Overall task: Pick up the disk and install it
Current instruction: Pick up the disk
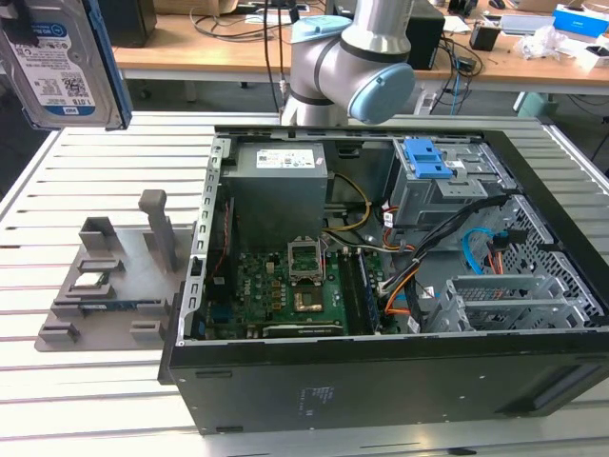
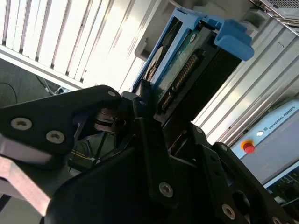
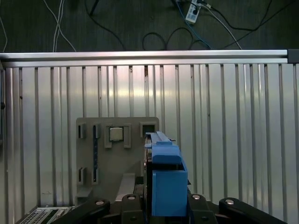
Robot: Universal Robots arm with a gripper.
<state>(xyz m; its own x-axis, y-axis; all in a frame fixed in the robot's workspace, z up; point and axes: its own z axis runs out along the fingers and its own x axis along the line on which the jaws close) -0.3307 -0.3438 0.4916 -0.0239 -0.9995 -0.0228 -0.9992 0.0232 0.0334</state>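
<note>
Disk (image 1: 57, 62) is lifted clear of the counter (image 1: 95, 400), high at the exterior view's left and close to that camera, label side facing it, blue bracket (image 1: 116, 71) along its edge. It is well apart from the open computer case (image 1: 381, 381).

In both wrist views the pincer (image 2: 163, 109) is closed on the disk (image 2: 182, 70): black fingers (image 2: 147, 121) clamp one end and the rest sticks out beyond them. The green circuit-board side and connector row show in the second wrist view, with the blue bracket's tab (image 2: 233, 37) at the far end. The exact contact on the hidden side is hard to see, but it looks like a firm two-sided grip.

In the first wrist view the disk (image 3: 163, 177) is seen edge-on between the pincer (image 3: 166, 210) links, above the slatted counter (image 3: 233, 116). The grey fixture (image 3: 117, 154) lies on the counter below, partly behind the disk, with a small square chip (image 3: 116, 134) sitting in one of its pockets.

In the exterior view the same grey fixture (image 1: 105, 276) sits on the counter just beside the case. The case lies on its side with the motherboard (image 1: 285, 286) exposed, the grey power supply box (image 1: 281, 181) at the back, and a grey drive cage (image 1: 438, 200) with a blue latch (image 1: 428, 160) toward the exterior view's right. The arm (image 1: 352, 57) rises behind the case.
</note>
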